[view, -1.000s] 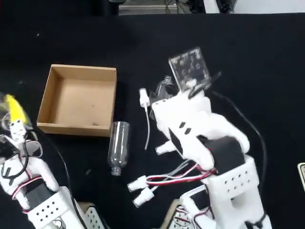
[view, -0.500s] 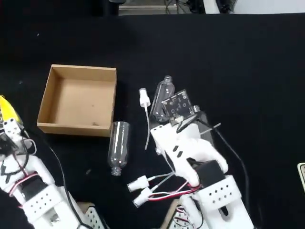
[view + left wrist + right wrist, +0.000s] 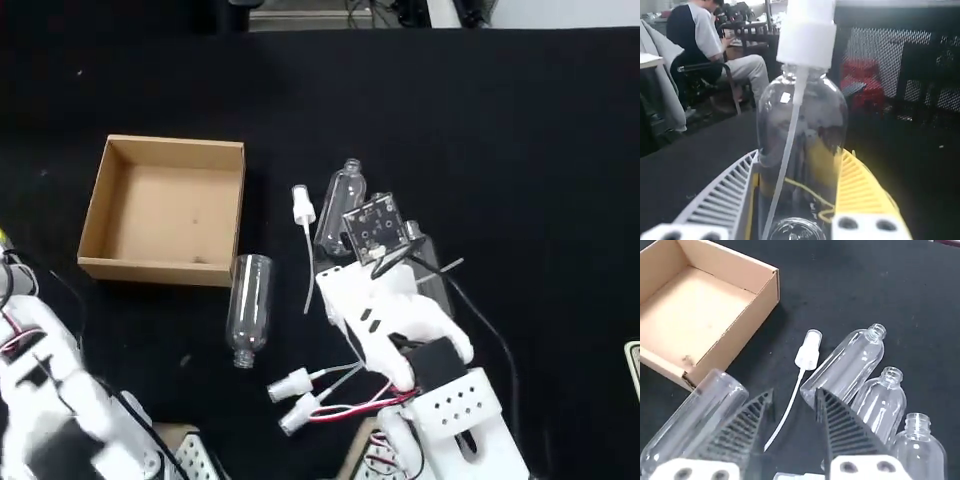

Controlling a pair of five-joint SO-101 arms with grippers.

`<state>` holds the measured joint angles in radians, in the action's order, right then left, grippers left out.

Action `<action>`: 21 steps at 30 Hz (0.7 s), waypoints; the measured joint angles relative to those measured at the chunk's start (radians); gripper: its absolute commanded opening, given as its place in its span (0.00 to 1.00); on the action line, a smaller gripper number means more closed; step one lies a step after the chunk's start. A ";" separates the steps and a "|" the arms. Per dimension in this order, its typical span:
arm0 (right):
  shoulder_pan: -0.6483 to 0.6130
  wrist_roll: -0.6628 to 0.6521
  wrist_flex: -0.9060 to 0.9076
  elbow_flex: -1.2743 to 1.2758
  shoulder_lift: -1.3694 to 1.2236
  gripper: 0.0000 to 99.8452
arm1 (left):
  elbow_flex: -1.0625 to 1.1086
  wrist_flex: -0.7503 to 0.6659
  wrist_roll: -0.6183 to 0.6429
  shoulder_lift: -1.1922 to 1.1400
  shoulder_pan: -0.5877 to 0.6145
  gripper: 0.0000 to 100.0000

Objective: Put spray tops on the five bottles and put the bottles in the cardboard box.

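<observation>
Inside left tool (image 3: 800,162), capped bottle (image 3: 805,120), right tool (image 3: 794,392) spread above spray top (image 3: 807,356)

Your right arm (image 3: 400,320) is hiding part of the bottle cluster (image 3: 345,190); your left arm (image 3: 40,390) is showing blurred, and its bottle (image 3: 800,130) is running off the edge.

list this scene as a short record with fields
box: cardboard box, no bottles in it
left gripper: shut on capped bottle, spray top on its neck
right gripper: open, above loose spray top
bare bottles: three bottles side by side by the right gripper; fourth bottle lying beside the box
spare tops: two tops beside the right arm
</observation>
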<state>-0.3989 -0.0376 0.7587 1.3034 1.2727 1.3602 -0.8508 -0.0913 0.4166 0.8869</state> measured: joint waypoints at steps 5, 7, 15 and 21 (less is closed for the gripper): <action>0.000 0.000 0.000 0.000 0.000 0.10 | -0.071 -0.242 0.000 -0.319 0.014 0.03; 0.000 0.000 0.000 0.000 0.000 0.10 | -0.106 -0.334 0.000 -0.436 0.026 0.03; 0.000 0.000 0.000 0.000 0.000 0.10 | -0.262 -0.580 0.000 -0.845 0.068 0.03; 0.000 0.000 0.000 0.000 0.000 0.10 | -0.325 -0.761 0.000 -1.062 0.069 0.03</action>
<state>-0.3989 -0.0376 0.7587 1.3034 1.2727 1.0349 -1.6118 -0.0913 -0.6452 0.9559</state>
